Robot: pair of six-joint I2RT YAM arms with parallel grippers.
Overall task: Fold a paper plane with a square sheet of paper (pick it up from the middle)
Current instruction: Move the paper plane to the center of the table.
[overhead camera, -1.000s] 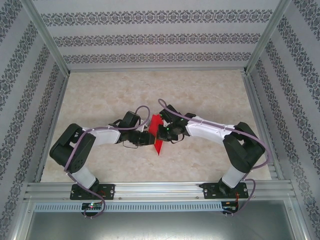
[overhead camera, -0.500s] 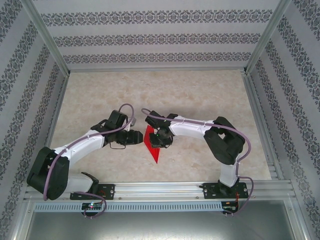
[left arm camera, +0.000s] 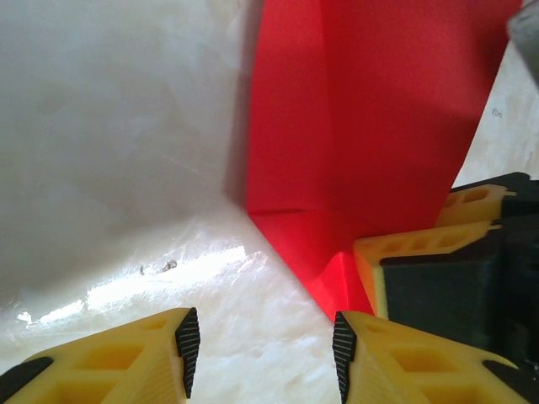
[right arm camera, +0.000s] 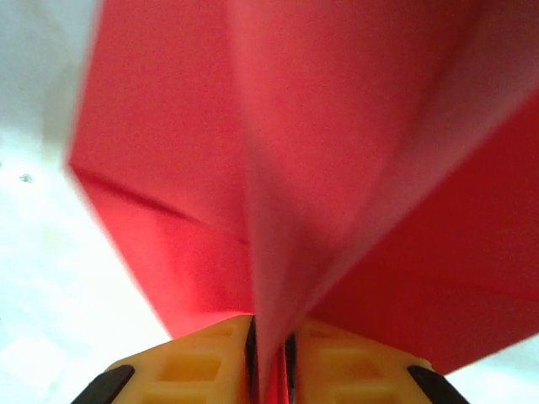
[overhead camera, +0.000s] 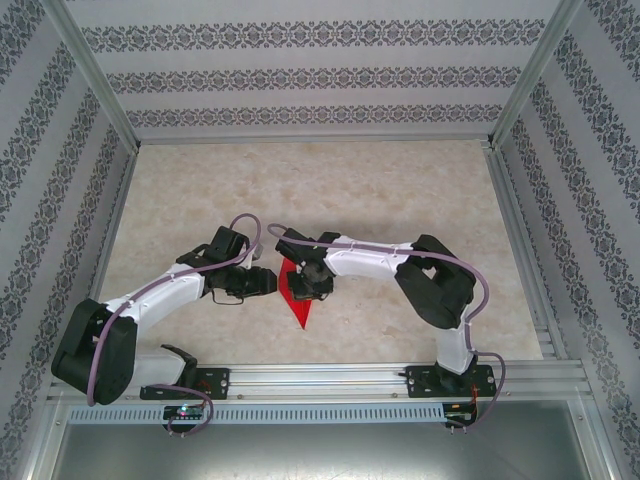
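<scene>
Roughly midway: my right claw (right arm camera: pixel 269 358) is opening around the creased, pointed paper (left arm camera: pixel 362 126); my left claw (left arm camera: pixel 261 341) hangs released; folds likely remain.

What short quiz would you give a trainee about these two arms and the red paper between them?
1. True or false: the right hand is shut, pinching a fold of the red paper.
2. Pick one. The left hand is: A) open and empty, beside the paper; B) shut on the paper; C) holding a pen.
3. Fill in: seen from the top camera, the paper's sharp tip points toward the ___ edge of the table, near or far from the arm bases.

Key: 1 false; 2 A; 3 near.
</scene>
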